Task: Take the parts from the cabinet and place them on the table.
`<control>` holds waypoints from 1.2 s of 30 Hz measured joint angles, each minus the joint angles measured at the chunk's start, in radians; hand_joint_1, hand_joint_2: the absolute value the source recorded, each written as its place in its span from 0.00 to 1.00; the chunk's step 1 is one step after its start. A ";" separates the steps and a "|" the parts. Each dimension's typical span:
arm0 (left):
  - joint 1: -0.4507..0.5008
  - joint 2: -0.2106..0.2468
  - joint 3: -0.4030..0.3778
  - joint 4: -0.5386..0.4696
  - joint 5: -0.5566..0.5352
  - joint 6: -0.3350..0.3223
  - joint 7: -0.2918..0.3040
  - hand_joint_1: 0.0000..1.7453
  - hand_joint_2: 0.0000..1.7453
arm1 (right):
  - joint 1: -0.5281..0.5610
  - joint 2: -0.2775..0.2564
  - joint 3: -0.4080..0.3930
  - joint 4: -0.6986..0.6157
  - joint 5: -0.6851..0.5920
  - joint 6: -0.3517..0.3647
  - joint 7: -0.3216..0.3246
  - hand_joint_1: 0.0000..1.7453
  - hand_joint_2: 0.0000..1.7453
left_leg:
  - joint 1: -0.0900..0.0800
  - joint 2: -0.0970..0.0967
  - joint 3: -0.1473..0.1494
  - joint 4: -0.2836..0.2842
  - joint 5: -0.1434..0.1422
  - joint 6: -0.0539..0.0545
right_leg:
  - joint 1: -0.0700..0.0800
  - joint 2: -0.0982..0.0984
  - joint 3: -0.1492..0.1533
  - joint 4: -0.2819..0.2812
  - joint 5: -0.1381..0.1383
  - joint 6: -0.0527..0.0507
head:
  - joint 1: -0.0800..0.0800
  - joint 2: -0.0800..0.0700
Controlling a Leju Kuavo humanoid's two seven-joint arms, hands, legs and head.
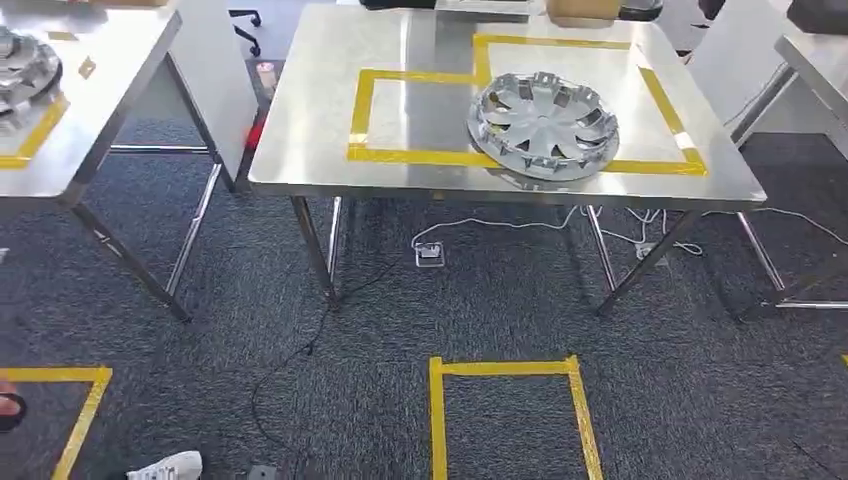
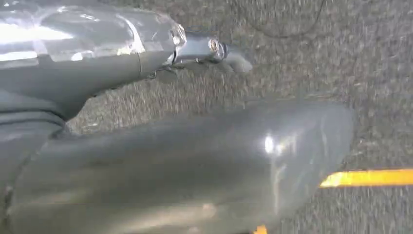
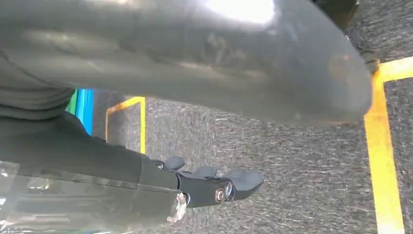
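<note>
Carpet point(image 1: 300, 300) lies nearest me, grey, marked with a yellow tape square point(image 1: 510, 400) on the floor. Beyond it stands the steel counter point(image 1: 310, 120), and on it the silver hubcap point(image 1: 543, 125) lies face up, overlapping the near line of the counter's tape outline. A second hubcap point(image 1: 22, 68) sits on the counter to the left. I judge these light, stiff plastic, somewhat slippery and brittle at the spokes; I would take hold at the rim. My left hand point(image 2: 214, 52) and right hand point(image 3: 214, 185) hang over the carpet, holding nothing, fingers loosely extended.
</note>
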 joint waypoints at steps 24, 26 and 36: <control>0.000 -0.006 0.000 0.000 -0.008 0.001 -0.003 0.00 0.00 | -0.004 -0.003 -0.006 0.000 0.003 0.002 -0.001 0.00 0.00 | -0.006 -0.001 0.041 0.002 -0.041 -0.030 | 0.011 -0.004 0.083 -0.225 0.161 -0.039 | -0.026 0.000; 0.002 -0.004 0.000 0.000 -0.008 0.001 -0.003 0.00 0.00 | -0.002 -0.003 -0.006 0.000 0.003 0.004 -0.001 0.00 0.00 | -0.007 -0.001 0.038 0.000 -0.030 -0.016 | 0.008 -0.001 0.082 -0.228 0.169 -0.028 | -0.027 0.000; -0.001 0.001 0.000 0.000 -0.008 0.000 -0.005 0.00 0.00 | -0.001 0.000 -0.007 0.004 0.003 0.007 -0.001 0.00 0.00 | -0.005 -0.001 -0.012 -0.002 0.015 -0.004 | -0.001 0.002 0.129 -0.158 0.096 -0.020 | 0.019 0.000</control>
